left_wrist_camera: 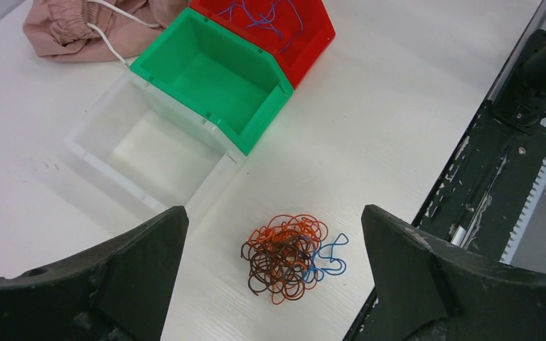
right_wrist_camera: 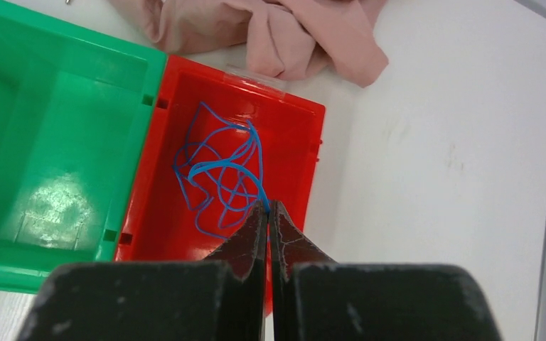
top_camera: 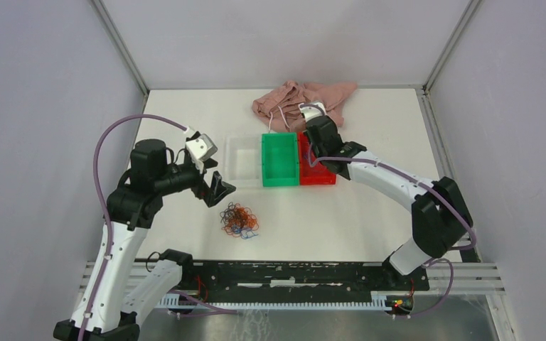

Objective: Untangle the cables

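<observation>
Three boxes stand in a row on the table [top_camera: 370, 213]: one clear box [left_wrist_camera: 142, 153], one green box [left_wrist_camera: 217, 78] and one red box [right_wrist_camera: 295, 153]. One pink cloth [top_camera: 306, 96] lies behind them. One tangle of cables [left_wrist_camera: 284, 259], orange, dark brown and blue, sits on the table in front of the boxes. The left gripper [left_wrist_camera: 274, 213] hangs over it, spread wide, touching nothing. A few loose blue cables [right_wrist_camera: 217, 177] lie in the red box. The right gripper [right_wrist_camera: 269, 206] is pressed together, pinching one of them.
</observation>
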